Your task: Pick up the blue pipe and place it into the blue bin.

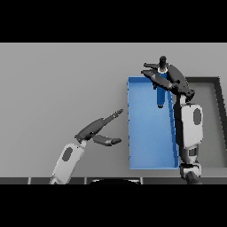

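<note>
Right hand point(170, 79) grips the slim blue pipe point(161, 95), a smooth cylinder hanging upright over the far end of the rectangular blue bin point(150, 165). Left hand point(98, 131) hovers spread above the grey table point(57, 84).

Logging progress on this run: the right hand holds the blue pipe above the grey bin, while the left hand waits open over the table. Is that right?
Not quite. In the head view the right hand holds the blue pipe above the blue bin, at its far end, not above the grey bin beside it. The rest stands: the left hand waits open over the table.
</note>
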### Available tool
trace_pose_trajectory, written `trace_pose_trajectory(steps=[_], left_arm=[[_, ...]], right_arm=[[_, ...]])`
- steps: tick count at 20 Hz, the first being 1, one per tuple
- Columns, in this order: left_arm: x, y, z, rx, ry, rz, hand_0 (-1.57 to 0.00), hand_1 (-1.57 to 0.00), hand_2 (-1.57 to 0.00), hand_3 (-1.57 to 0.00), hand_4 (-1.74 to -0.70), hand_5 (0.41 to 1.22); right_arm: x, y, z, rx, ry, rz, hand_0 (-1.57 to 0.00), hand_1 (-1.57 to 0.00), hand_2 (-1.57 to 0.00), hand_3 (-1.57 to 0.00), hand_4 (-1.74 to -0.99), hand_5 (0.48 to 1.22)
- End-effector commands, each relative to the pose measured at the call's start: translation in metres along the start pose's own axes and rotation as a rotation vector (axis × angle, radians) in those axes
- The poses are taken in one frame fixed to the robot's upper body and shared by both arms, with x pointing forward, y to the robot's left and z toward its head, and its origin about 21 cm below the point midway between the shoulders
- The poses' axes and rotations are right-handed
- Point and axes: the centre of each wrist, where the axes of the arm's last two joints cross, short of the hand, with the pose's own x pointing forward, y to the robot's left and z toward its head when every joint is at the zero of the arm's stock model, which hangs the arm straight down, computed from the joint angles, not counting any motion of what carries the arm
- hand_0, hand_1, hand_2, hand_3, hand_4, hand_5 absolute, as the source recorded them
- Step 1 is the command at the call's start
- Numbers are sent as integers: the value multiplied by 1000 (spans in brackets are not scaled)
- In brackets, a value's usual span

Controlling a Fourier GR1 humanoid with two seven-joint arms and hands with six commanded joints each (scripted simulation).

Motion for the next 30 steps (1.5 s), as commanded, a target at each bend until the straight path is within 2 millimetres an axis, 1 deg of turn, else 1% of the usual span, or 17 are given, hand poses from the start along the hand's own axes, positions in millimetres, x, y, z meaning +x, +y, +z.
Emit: trace_pose_trajectory(steps=[1, 3, 7, 8, 10, 12, 13, 14, 16, 17, 19, 20, 22, 24, 25, 28, 30], left_arm=[[0, 2, -1, 3, 5, -10, 1, 1, 1, 1, -927, 464], [1, -5, 0, 4, -6, -7, 1, 1, 1, 1, -928, 466], [3, -2, -4, 10, 3, -19, 1, 1, 1, 1, -923, 476], [2, -3, -1, 15, -8, -17, 1, 1, 1, 1, -923, 478], [-2, -2, -1, 14, 5, -23, 1, 1, 1, 1, -922, 481], [-4, -5, -2, 14, -1, -24, 1, 1, 1, 1, -919, 486], [-3, -4, -2, 19, -4, -23, 1, 1, 1, 1, -918, 489], [-3, -3, -1, 17, -7, -22, 1, 1, 1, 1, -920, 491], [2, 1, -3, 30, -9, -26, 1, 1, 1, 1, -921, 493], [3, -2, -2, 21, -12, -23, 1, 1, 1, 1, -920, 493], [0, -1, 0, 16, 3, -13, 1, 1, 1, 1, -925, 494], [3, -2, -3, 15, 0, -13, 1, 1, 1, 1, -926, 494], [1, -3, -1, 19, -2, -17, 1, 1, 1, 1, -926, 494], [1, -3, 1, 16, 0, -19, 1, 1, 1, 1, -927, 495], [1, -4, 2, 11, -7, -18, 1, 1, 1, 1, -927, 496], [1, -1, 4, 20, 0, -12, 1, 1, 1, 1, -929, 496], [0, -5, 2, 15, -1, -7, 1, 1, 1, 1, -931, 496]], right_arm=[[-9, 4, 2, -22, 37, -5, -1571, -1571, -1571, -1571, -1500, 1221], [-24, 1, 0, -71, 108, -13, -1571, -1571, -1571, -1571, -1500, 1221], [-57, 0, -6, -104, 245, -52, -1571, -1571, -1571, -1571, -1497, 1221], [-66, -2, -6, -104, 281, -55, -1571, -1571, -1571, -1257, -1546, 1221], [-83, -2, -8, -106, 357, -76, -1571, -1571, -1571, -804, -1616, 1221], [-96, 2, -9, -117, 428, -95, -1571, -1571, -1571, -514, -1661, 1221], [-98, 0, -10, -121, 446, -111, -1571, -1571, -1571, -411, -1677, 1171], [-101, 1, -12, -130, 479, -129, -1571, -1571, -1518, -455, -1626, 1161], [-105, 0, -11, -150, 547, -157, -1084, -1025, -987, -291, -1469, 1148], [-103, 2, -12, -166, 565, -161, -867, -820, -789, -232, -1405, 1137], [-94, 0, -11, -137, 588, -88, -554, -525, -505, -148, -1339, 1108], [-89, 5, -11, -97, 585, -1, -443, -419, -404, -118, -1307, 1068], [-84, 10, -5, -37, 593, 175, -283, -268, -258, -75, -1250, 962], [-79, 13, -5, -3, 596, 231, -181, -171, -165, -48, -1219, 870], [-82, 13, -3, 14, 617, 260, -145, -137, -132, -38, -1205, 837], [-82, 15, -4, 42, 631, 304, -74, -70, -67, -19, -1161, 771], [-82, 13, -2, 44, 638, 310, -47, -44, -42, -12, -1125, 747]])
